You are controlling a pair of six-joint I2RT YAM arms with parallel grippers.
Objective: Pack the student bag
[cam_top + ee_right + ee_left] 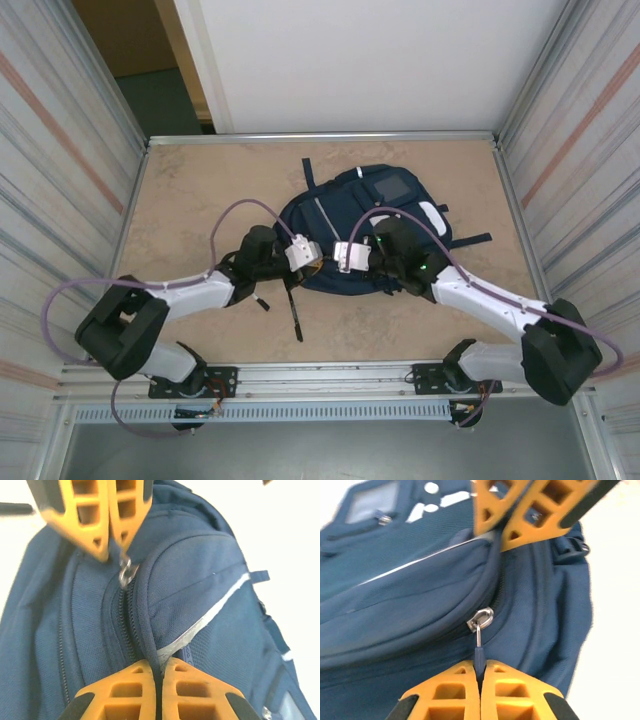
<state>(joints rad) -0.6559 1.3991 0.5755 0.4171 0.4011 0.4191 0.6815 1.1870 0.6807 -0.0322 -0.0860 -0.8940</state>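
The worktop [200, 190] carries the student bag [385, 200], which lies flat near its centre, front face up, between the two arms. The left jaws are closed on the blue tab of a zip pull [479, 652] at the bag's near edge. The right jaws are pinched tight on the piped seam [145, 630] just beside that zip, facing the left jaws.

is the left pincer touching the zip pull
Touching. The left wrist view shows the left pincer shut on the zip pull, its tab pinched between the two fingers.
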